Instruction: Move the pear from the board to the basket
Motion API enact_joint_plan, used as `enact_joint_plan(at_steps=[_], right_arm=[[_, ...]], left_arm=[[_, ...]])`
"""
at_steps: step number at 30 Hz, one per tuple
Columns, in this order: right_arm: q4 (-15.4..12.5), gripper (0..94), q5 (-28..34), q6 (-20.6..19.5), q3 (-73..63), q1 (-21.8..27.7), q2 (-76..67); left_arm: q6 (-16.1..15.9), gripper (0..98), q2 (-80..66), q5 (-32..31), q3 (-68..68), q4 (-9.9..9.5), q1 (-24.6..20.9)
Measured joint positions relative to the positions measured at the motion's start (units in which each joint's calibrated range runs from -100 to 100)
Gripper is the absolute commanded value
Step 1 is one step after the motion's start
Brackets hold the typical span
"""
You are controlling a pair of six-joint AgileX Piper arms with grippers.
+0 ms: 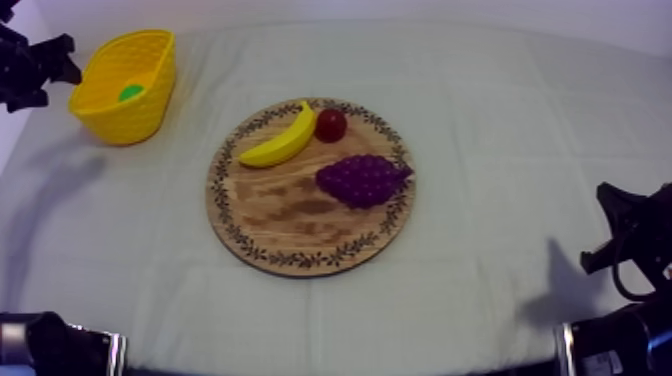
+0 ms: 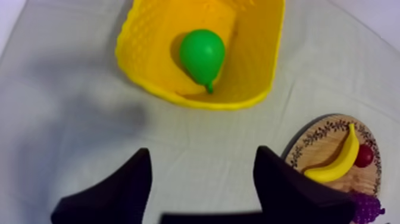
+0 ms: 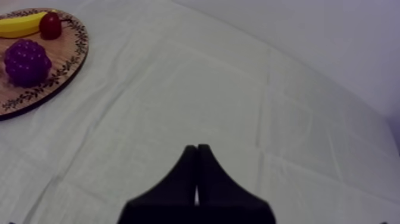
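Already the pear lies in the yellow basket, ten o'clock of the wooden board; left hand, wide open and empty, should withdraw clear of its rim.

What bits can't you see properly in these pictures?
Top view: the pear is mostly hidden by the wall of the yellow basket; just a green patch shows.
Left wrist view: the grapes are cut off by the picture's edge.
Right wrist view: the wooden board is cut off by the edge.
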Motion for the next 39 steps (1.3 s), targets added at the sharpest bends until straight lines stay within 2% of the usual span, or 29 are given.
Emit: enact_joint_plan(at_steps=[8,14,21,30,35,37,39], right_arm=[[0.0,0.2,0.0,0.0,0.0,0.0,0.0],[0.0,0.2,0.0,0.0,0.0,0.0,0.0],[0.0,0.2,0.0,0.0,0.0,0.0,0.0],[0.0,0.2,0.0,0.0,0.0,0.0,0.0],[0.0,0.2,0.0,0.0,0.0,0.0,0.0],[0.0,0.2,0.0,0.0,0.0,0.0,0.0],[0.0,0.2,0.0,0.0,0.0,0.0,0.0]], left_arm=[[1.4,40.1,-10.6,-7.8,11.8,0.20,0.9],[0.9,28.6,-19.0,-15.1,20.6,0.92,1.9],[1.5,19.7,-29.9,-26.0,33.5,0.84,3.7],[2.7,3.5,-44.9,-39.1,48.5,0.86,6.0],[2.2,0.7,-53.8,-43.8,56.3,0.74,6.7],[2.0,0.4,-57.3,-45.0,59.1,0.06,7.2],[2.6,0.2,-60.4,-45.3,61.4,-1.60,7.8]])
